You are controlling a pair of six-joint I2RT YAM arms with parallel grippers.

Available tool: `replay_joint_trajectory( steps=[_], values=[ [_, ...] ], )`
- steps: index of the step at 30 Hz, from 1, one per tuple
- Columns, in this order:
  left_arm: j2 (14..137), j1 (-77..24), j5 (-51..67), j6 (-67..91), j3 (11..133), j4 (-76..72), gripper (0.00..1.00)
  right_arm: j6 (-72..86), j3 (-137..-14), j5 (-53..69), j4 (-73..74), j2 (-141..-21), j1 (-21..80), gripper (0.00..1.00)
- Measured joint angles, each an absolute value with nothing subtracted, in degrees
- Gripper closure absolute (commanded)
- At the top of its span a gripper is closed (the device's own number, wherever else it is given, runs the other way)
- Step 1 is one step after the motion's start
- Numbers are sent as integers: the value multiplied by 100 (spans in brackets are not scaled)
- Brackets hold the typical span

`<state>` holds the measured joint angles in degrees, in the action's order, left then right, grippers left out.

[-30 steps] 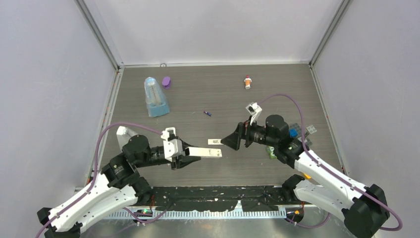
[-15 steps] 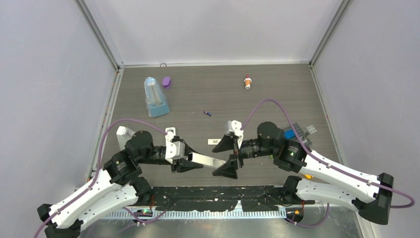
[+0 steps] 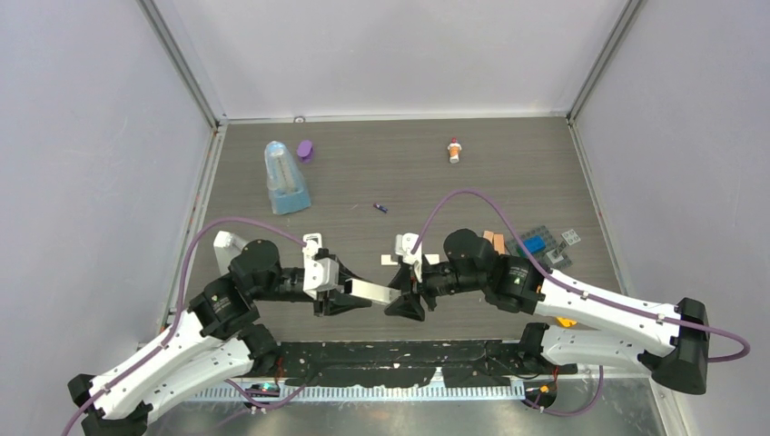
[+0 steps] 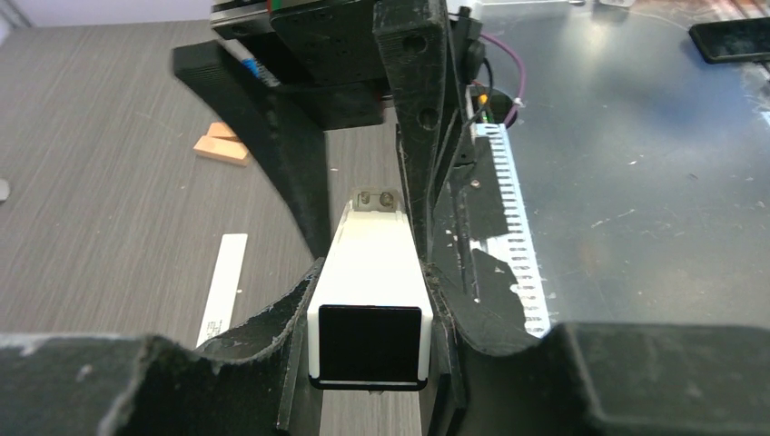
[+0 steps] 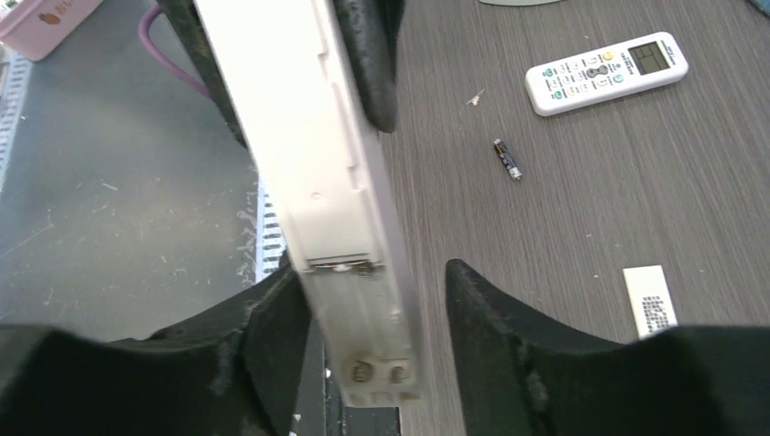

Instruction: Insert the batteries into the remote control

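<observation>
My left gripper [image 3: 350, 292] [image 4: 372, 272] is shut on a plain white bar [image 3: 370, 291] [image 4: 372, 263] with a black tip. The bar's far end is an open compartment with two springs [image 5: 377, 371]. My right gripper [image 3: 406, 292] [image 5: 374, 277] is open and straddles that far end, with its left finger against the bar and its right finger apart from it. The remote control [image 5: 607, 73], white with a screen and buttons, lies on the table and looks pale blue in the top view [image 3: 284, 179]. One dark battery [image 3: 380, 208] [image 5: 508, 159] lies mid-table. The other batteries are out of sight.
A white label strip [image 4: 222, 286] [image 5: 650, 300] lies beside the grippers. A red-and-white bottle [image 3: 454, 150] and a purple cap [image 3: 305, 150] lie at the back. Orange blocks [image 3: 495, 241] [image 4: 222, 145] and a grey plate with blue pieces [image 3: 538, 243] lie at right. Walls enclose the table.
My right gripper has swung left and down, from beside the bar to around its far end. My left gripper swung slightly toward the front, still holding the bar.
</observation>
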<state>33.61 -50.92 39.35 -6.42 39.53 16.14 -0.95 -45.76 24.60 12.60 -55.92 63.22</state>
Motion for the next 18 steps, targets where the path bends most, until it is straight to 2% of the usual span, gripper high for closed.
replay_joint_trajectory(
  steps=[4, 6, 9, 11, 12, 13, 14, 18],
  values=[
    [3341, -5087, 3736, -637, 3953, 1621, 90, -139, -4576, 2353, 1251, -5588, 6329, 57],
    [3310, -5087, 3701, -591, 3953, 1640, 78, -211, -4578, 2340, 1245, -5586, 6337, 62],
    [3271, -5087, 3664, -491, 3953, 1667, 42, -298, -4576, 2320, 1236, -5579, 6377, 69],
    [3240, -5087, 3573, -528, 3953, 1651, 26, -261, -4576, 2276, 1181, -5575, 6379, 73],
    [3223, -5087, 3538, -517, 3953, 1629, 13, -222, -4576, 2213, 1166, -5575, 6377, 74],
    [3203, -5087, 3479, -486, 3951, 1608, 5, -180, -4576, 2145, 1160, -5575, 6375, 75],
    [3186, -5087, 3428, -482, 3946, 1564, 1, -137, -4576, 2091, 1153, -5575, 6375, 75],
    [3166, -5087, 3127, -172, 3830, 1157, 0, 93, -4536, 1730, 972, -5557, 6377, 77]
  ],
)
